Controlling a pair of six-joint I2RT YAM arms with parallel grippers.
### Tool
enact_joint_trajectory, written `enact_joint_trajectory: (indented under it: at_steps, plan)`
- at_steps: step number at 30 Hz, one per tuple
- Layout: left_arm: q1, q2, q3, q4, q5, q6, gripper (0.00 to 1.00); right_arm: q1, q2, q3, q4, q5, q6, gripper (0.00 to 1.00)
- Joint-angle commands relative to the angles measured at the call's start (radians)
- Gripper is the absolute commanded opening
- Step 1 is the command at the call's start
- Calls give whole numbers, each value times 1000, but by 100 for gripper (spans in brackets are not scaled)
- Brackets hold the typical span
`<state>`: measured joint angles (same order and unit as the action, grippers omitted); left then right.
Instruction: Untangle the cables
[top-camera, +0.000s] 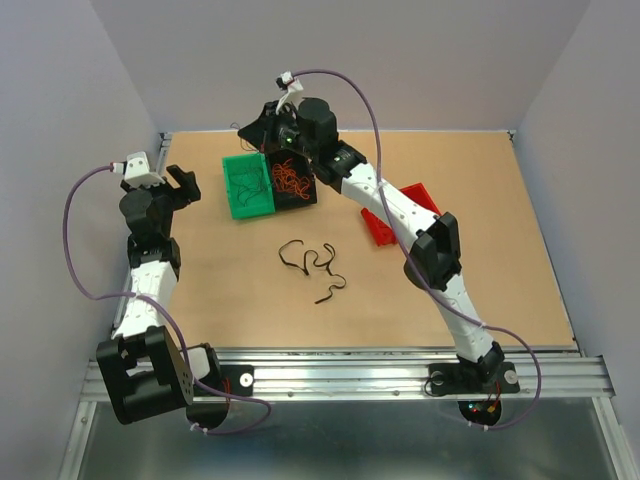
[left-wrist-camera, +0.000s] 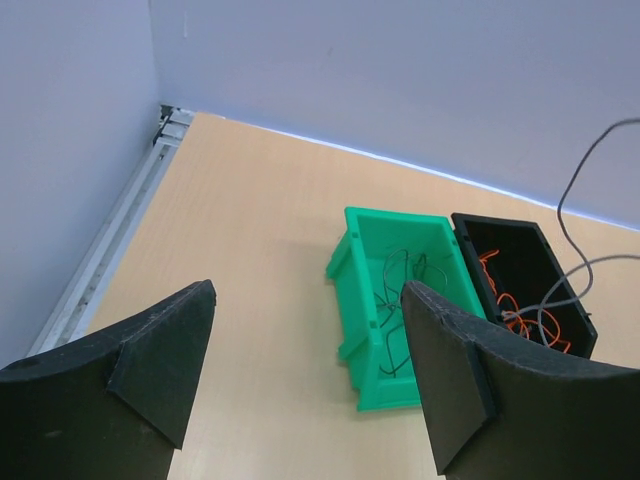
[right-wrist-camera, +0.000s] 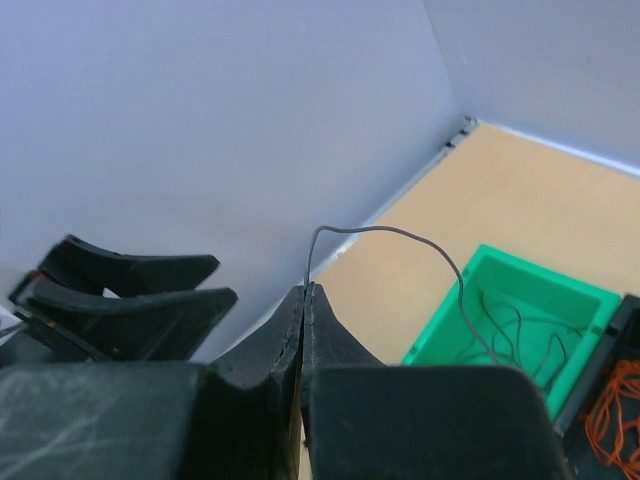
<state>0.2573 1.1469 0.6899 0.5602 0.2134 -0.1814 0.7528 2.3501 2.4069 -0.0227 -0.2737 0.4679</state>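
Note:
The cables lie in three lots. Orange wires (top-camera: 292, 178) fill a black bin (top-camera: 300, 195). Thin black wires (left-wrist-camera: 400, 290) sit in a green bin (left-wrist-camera: 372, 262). Short wavy black pieces (top-camera: 312, 262) lie loose on the table. My right gripper (right-wrist-camera: 306, 290) hovers above the bins, shut on one thin dark wire (right-wrist-camera: 400, 232) that arches from its tips down into the green bin (right-wrist-camera: 520, 280). My left gripper (left-wrist-camera: 308, 290) stands open and empty, raised over the table to the left of the green bin. In the top view the left gripper (top-camera: 186, 186) is well apart from the right gripper (top-camera: 250, 128).
A red bin (top-camera: 398, 212) lies at the back right, partly under the right arm. Walls close in the table on the left, back and right. A metal rail (left-wrist-camera: 110, 250) runs along the left edge. The left gripper's fingers (right-wrist-camera: 120, 290) show in the right wrist view.

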Motion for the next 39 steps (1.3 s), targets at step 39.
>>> enact_joint_trajectory:
  at_steps: [39]
  plan:
    - [3,-4,34,96,126,23,87,-7,253,-175,198,266,51,1]
